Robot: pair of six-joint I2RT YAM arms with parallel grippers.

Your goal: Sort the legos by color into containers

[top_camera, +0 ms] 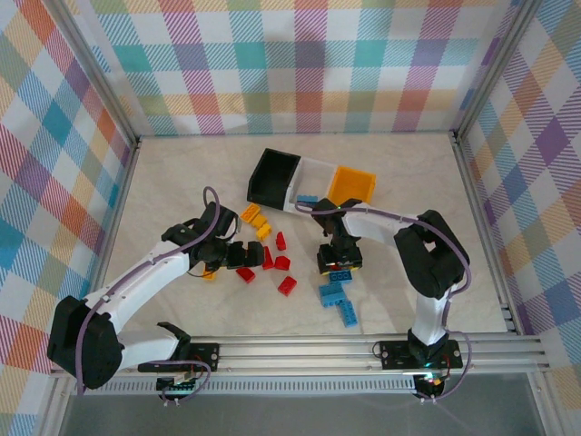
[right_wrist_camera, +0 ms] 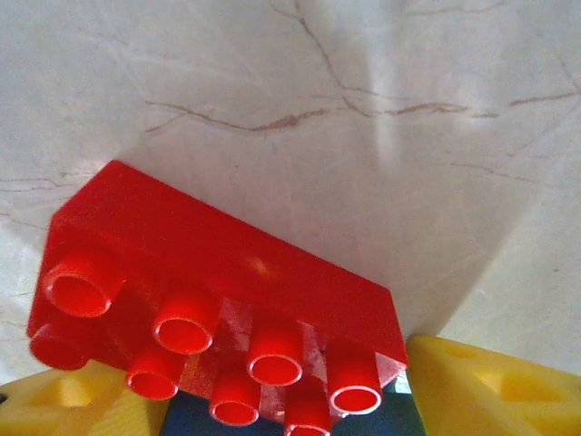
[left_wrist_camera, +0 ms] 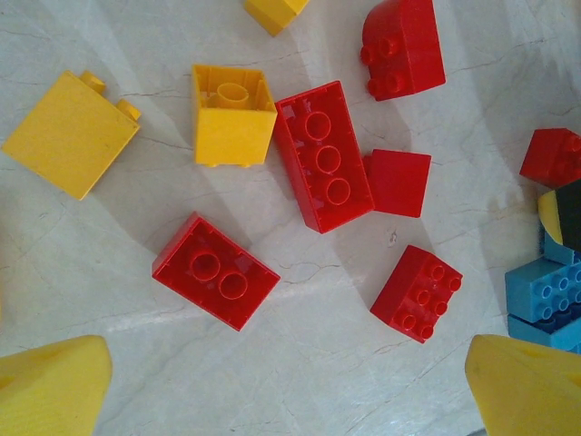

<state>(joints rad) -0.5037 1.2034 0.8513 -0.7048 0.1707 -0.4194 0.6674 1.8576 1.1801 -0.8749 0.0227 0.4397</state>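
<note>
My right gripper (top_camera: 338,263) is low over the table, just above the light blue legos (top_camera: 334,298). In the right wrist view a long red lego (right_wrist_camera: 218,263) spans the gap between its yellow fingertips (right_wrist_camera: 495,391), studs toward the camera, both ends touching the pads. My left gripper (top_camera: 238,254) hovers open over the red legos (top_camera: 281,263); its fingertips (left_wrist_camera: 54,386) frame bare table below a red two-stud lego (left_wrist_camera: 216,270) and a small red lego (left_wrist_camera: 417,292). Yellow legos (top_camera: 254,218) lie beyond. The black (top_camera: 272,177), white (top_camera: 313,177) and yellow-orange (top_camera: 351,184) containers stand at the back.
More red legos (left_wrist_camera: 323,156) and yellow legos (left_wrist_camera: 234,114) lie close together ahead of the left gripper, with blue legos (left_wrist_camera: 545,295) at its right. A blue lego (top_camera: 307,198) lies inside the white bin, at its front. Plaid walls and metal rails (top_camera: 472,182) enclose the table.
</note>
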